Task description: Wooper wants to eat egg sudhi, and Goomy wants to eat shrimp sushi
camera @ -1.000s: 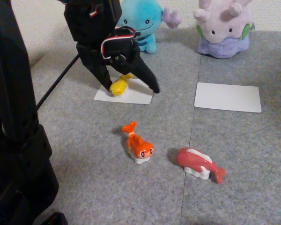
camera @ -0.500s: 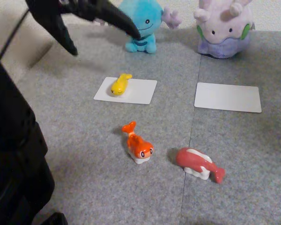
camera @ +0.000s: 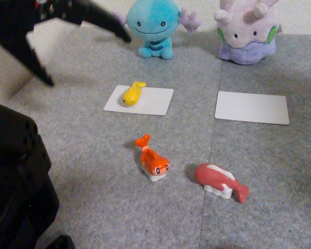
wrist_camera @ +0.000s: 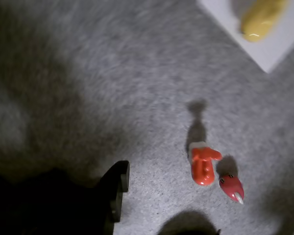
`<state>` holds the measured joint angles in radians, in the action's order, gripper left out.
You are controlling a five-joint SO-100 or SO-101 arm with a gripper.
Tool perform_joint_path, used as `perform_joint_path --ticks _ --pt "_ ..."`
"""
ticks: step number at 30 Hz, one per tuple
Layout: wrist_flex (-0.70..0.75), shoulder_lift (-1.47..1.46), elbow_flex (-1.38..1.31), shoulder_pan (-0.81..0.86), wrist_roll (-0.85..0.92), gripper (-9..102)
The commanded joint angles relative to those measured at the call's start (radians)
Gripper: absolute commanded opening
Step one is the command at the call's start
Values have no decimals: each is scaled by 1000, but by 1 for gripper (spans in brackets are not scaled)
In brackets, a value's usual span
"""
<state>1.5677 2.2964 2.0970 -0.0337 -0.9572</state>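
shrimp sushi [camera: 154, 161] | lying in front of the left card [camera: 155, 102], tail toward it | gripper [camera: 85, 56] hanging spread, empty, beyond that card

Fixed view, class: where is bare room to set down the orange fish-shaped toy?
Free: the white rectangular card before the pale lilac plush, and the grey carpet left of the toys. Crowded: the card holding the yellow fish-shaped toy.
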Motion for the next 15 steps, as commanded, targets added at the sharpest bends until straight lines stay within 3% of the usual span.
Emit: perform_joint_path --ticks 1,5,15 --pt "-12 87 94 15 63 50" --pt "-46 192 244 91 163 50" --pt "-183 192 397 555 534 42"
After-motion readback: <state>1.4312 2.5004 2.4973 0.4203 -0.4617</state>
